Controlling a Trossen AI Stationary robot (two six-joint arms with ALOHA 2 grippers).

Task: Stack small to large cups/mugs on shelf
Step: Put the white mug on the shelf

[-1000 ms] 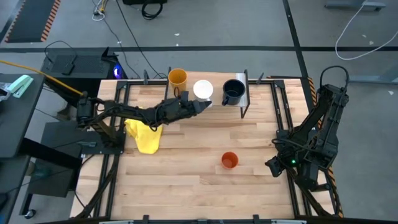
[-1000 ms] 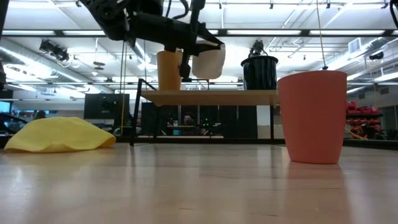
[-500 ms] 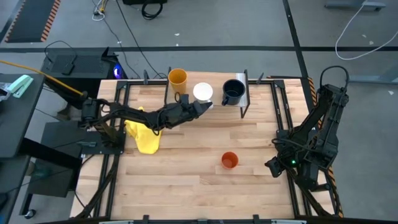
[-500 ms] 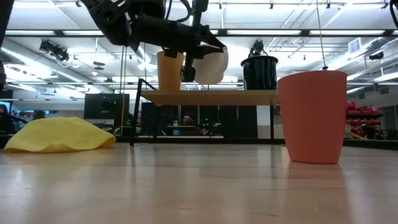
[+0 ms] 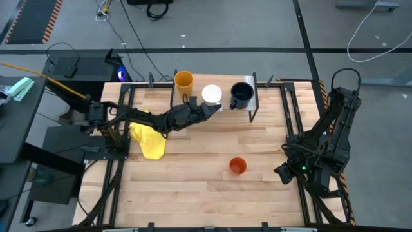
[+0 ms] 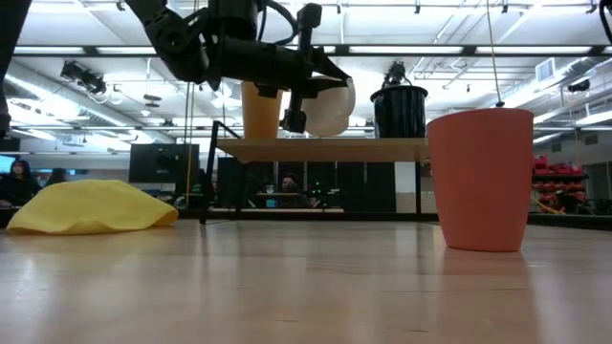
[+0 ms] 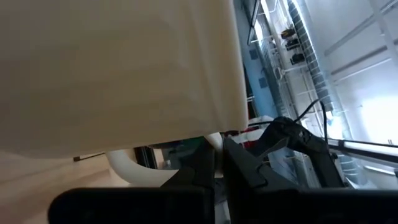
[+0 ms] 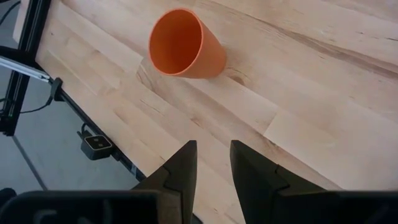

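Three vessels are sitting on the shelf (image 5: 212, 103) right now: the yellow-orange cup (image 5: 184, 80) at one end, the white mug (image 5: 211, 94) in the middle, the dark mug (image 5: 241, 95) near the ribbed end. The orange-red cup (image 5: 237, 165) is standing alone on the tabletop (image 5: 193, 167), well apart from the shelf.

Change over the last second: the left gripper (image 5: 207, 110), clamped on the white mug's handle, is moving down a little and the mug is tipping; in the low view the white mug (image 6: 330, 105) is now leaning with its base down at the plank. Judgement: the mug is being set down on the shelf beside the others, so stacking proper is not yet begun.

The right gripper (image 8: 211, 165) is waiting at the table edge, fingers a narrow gap apart, holding nothing, looking at the orange-red cup (image 8: 185, 45).

Hard to make out: the left wrist view is almost filled by the mug wall (image 7: 118, 68); only a curve of the handle (image 7: 124, 167) is showing. The yellow cloth (image 5: 150, 142) is partly hidden under the left arm
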